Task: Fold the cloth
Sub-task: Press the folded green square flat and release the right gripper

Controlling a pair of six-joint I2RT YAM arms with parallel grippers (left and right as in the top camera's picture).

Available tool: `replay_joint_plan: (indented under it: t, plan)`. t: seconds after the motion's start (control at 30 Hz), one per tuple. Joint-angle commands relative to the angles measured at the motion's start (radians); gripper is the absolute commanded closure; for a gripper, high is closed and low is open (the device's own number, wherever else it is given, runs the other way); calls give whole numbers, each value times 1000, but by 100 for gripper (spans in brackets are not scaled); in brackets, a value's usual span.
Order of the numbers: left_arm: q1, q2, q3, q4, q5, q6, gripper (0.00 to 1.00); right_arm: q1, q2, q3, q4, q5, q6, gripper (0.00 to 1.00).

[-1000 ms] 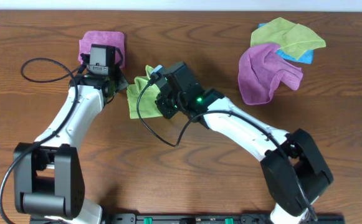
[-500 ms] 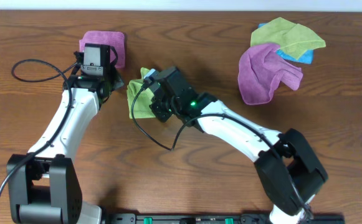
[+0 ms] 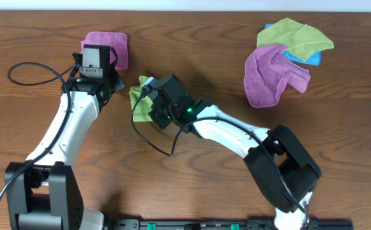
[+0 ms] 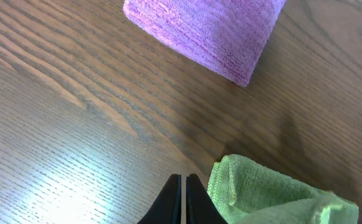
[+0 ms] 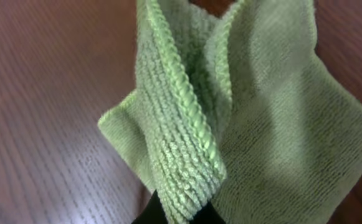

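Grips a bunched edge of the cloth (image 5: pixel 249 124) in the clenched right hand (image 5: pixel 181 211), seemingly raised off the tabletop (image 4: pixel 56 155) to carry it over for a fold. Hovers left hand (image 4: pixel 184 196), clenched and empty, just beside its corner.

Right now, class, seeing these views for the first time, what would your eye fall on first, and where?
The lime-green cloth, left of the table's centre, stands out, a raised fold of it pinched in the shut right gripper. The left gripper, shut and empty, hangs just beside its edge, with a folded purple cloth beyond. At the far right lies a loose heap of purple, yellow-green and blue cloths.
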Motion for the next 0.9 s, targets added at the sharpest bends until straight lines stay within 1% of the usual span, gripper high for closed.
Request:
replay_joint_plan:
  t: [0.0,0.4,0.57,0.6,0.63,0.7,0.87]
  plan:
    - [5,-23,23,-3,-6,20,94,16,21,18,18,13,-6,99]
    - [5,-23,23,5,2,20,94,39,56,18,55,0,11,99]
    - [5,-24,23,10,2,20,94,43,56,21,53,-27,8,77]
    - [5,-25,23,10,2,20,94,44,56,24,50,-29,7,69]
    - [5,-27,23,10,0,20,94,46,56,26,50,-36,6,57]
    - [5,-29,23,13,-1,20,94,49,56,33,49,-46,4,46]
    - [5,-40,23,13,-15,20,94,60,56,74,8,-83,-2,41]
